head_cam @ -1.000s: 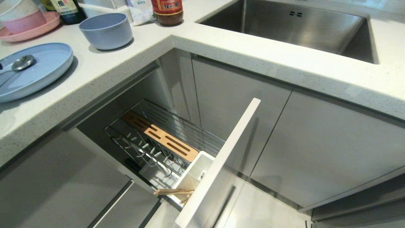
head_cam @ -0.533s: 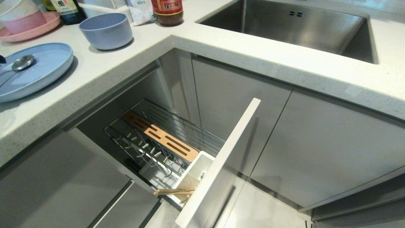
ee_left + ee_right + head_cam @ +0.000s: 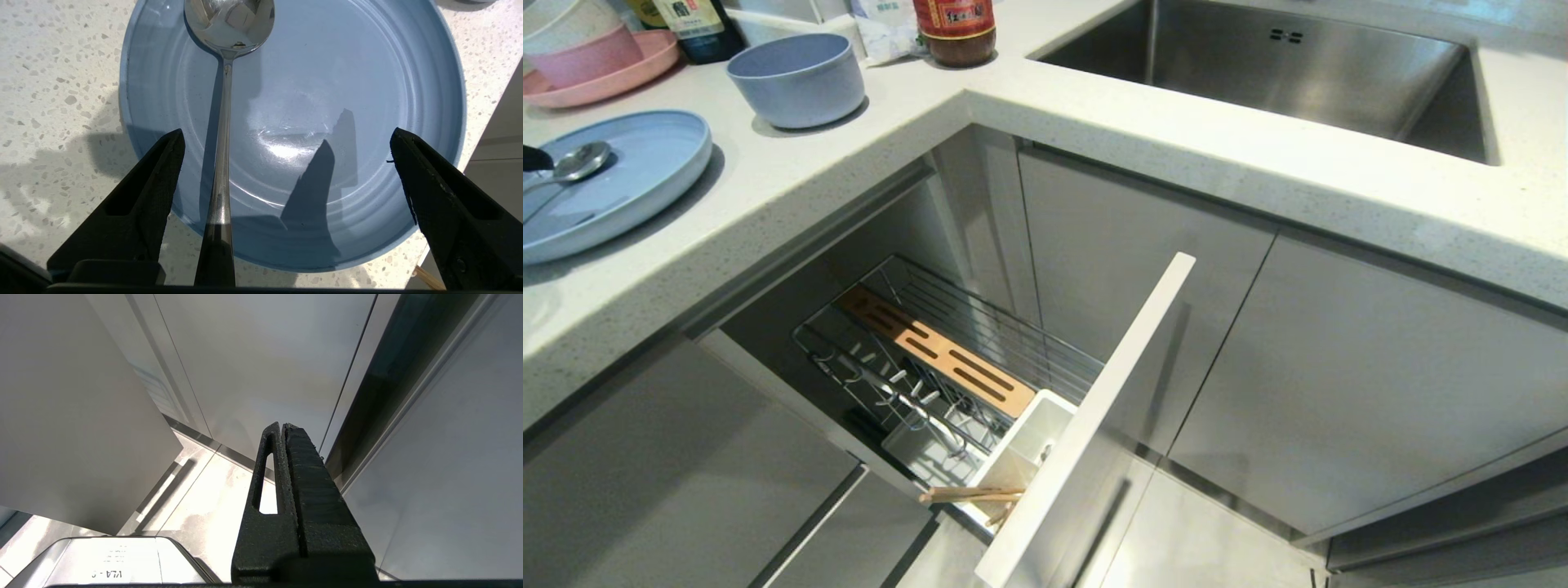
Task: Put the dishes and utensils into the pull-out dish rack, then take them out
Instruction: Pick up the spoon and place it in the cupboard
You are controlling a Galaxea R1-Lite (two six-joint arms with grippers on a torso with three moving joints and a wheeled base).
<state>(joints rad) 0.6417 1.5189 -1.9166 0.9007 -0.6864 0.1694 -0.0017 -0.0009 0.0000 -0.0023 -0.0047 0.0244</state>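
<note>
The spoon (image 3: pixel 224 134) lies on the blue plate (image 3: pixel 367 102) on the counter (image 3: pixel 792 175), at ten o'clock in the head view; the left gripper (image 3: pixel 286 143) hangs just above it, jaws spread wide and empty, the handle passing between them; the bowl (image 3: pixel 797 77) stands at eleven o'clock; the rack (image 3: pixel 947 359) is pulled out at six o'clock, chopsticks (image 3: pixel 972 494) resting across its white cup (image 3: pixel 1033 445); the right gripper (image 3: pixel 284 430), fingers pressed together, points at the cabinet doors (image 3: pixel 265 355).
</note>
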